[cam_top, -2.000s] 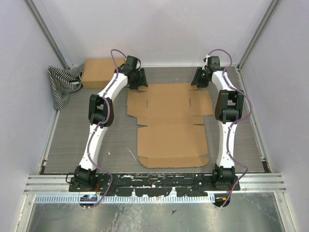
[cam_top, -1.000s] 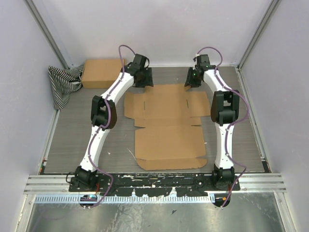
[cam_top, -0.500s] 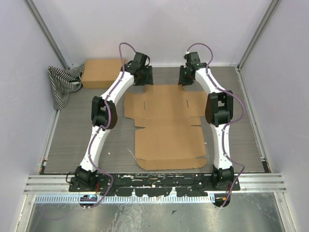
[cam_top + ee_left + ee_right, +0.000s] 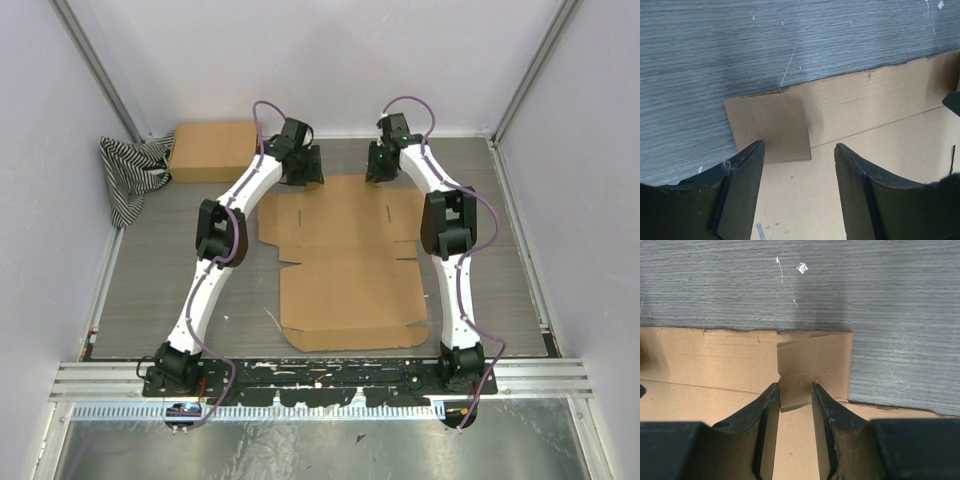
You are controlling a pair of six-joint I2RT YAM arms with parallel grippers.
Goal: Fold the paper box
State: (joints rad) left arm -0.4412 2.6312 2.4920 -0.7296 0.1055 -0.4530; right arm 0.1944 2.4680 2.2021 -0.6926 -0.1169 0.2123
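Note:
The paper box [image 4: 350,265] lies flat and unfolded on the grey table, a brown die-cut sheet with flaps and slits. My left gripper [image 4: 304,172] hovers over the sheet's far left edge and my right gripper [image 4: 379,168] over its far right edge. In the left wrist view the left gripper [image 4: 799,150] stands open above the cardboard [image 4: 880,100], beside a small corner flap [image 4: 767,125]. In the right wrist view the right gripper [image 4: 795,390] is narrowly open, its fingers straddling a slightly raised flap [image 4: 815,360] without pinching it.
A second brown cardboard box [image 4: 212,150], box-shaped, stands at the back left beside a striped cloth [image 4: 130,178]. White walls enclose the table on three sides. The arm bases sit on the metal rail [image 4: 320,378] at the near edge.
Both grippers have moved inward along the sheet's far edge, the left one to the right and the right one to the left. The sheet slid slightly left early on.

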